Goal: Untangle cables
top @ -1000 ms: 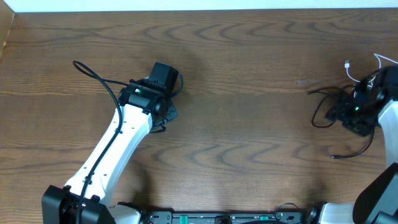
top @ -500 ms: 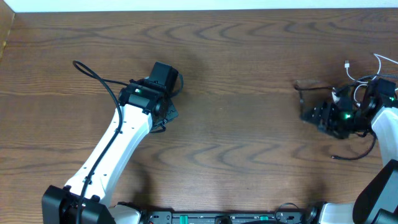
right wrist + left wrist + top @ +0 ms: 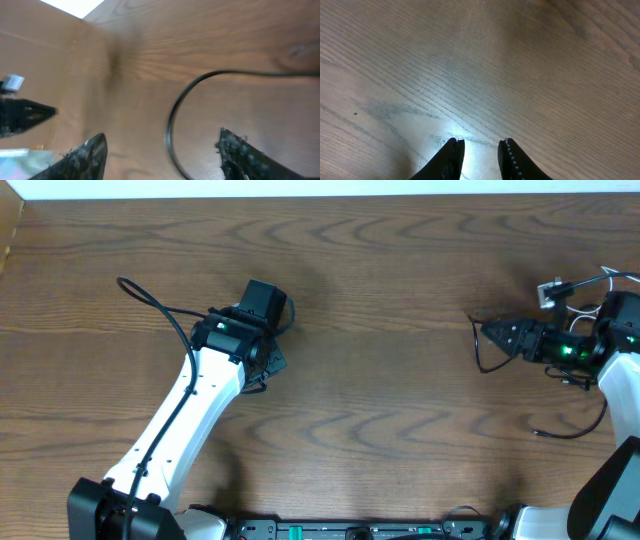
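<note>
Reaching leftward where a second ago it pointed down over the heap, the right gripper (image 3: 488, 332) has its fingers (image 3: 85, 155) spread wide, grasping nothing. A black cable (image 3: 169, 125) bows between and just past their tips, its arc running near-to-far across the table (image 3: 380, 410). The white cable (image 3: 549, 292) lies by the table's right edge with its plug end leftward, and the left gripper (image 3: 481, 150) has not moved, its jaws slightly parted and empty.

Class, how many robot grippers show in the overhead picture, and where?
2. The left gripper is left of centre over the table; the right gripper is near the right edge, by a black cable.
</note>
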